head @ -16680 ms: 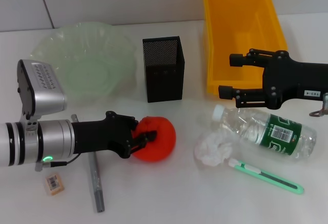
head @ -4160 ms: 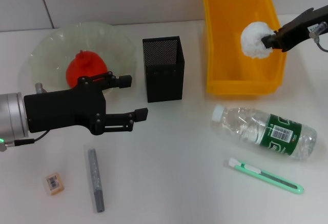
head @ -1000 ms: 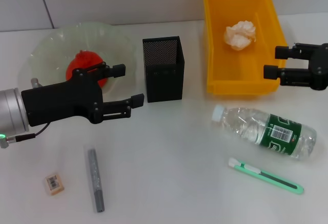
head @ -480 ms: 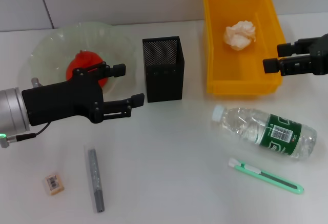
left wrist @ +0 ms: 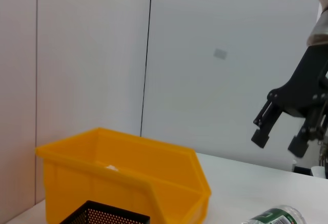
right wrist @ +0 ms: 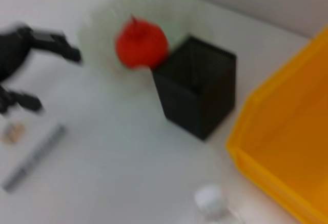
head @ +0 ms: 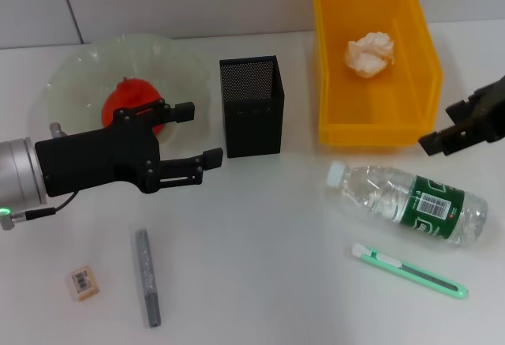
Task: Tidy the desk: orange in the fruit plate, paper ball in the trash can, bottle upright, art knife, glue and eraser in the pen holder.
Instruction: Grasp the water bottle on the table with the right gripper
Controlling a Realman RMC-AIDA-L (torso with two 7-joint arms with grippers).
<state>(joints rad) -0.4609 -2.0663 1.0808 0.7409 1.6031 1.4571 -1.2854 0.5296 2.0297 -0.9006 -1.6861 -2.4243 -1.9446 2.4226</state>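
Yellow plastic trash can point(head: 371, 61) stands at the far right of the white desk point(head: 260, 266), with the crumpled paper ball point(head: 368, 52) lying inside it toward the far end. Pale green fruit plate point(head: 79, 84) sits far left; the orange point(head: 130, 104) rests in it, partly hidden behind the left gripper. Black mesh pen holder point(head: 251, 106) stands upright between plate and can, nothing visible in it from the head view.

Left gripper point(head: 193, 136) hovers at the near right edge of the plate, just left of the pen holder, fingers spread wide and holding nothing. Right gripper point(head: 450, 128) hangs at the right edge of the scene, just right of the trash can's near corner and above the bottle's base end; in the left wrist view its two fingers are parted with nothing between them.

Clear bottle point(head: 406, 201) with a green label lies on its side, near right, white cap pointing left. Green art knife point(head: 409, 271) lies flat just nearer than the bottle, apart from it. Grey glue stick point(head: 147, 276) lies flat near left. Small eraser point(head: 83, 282) sits left of the glue, apart from it.
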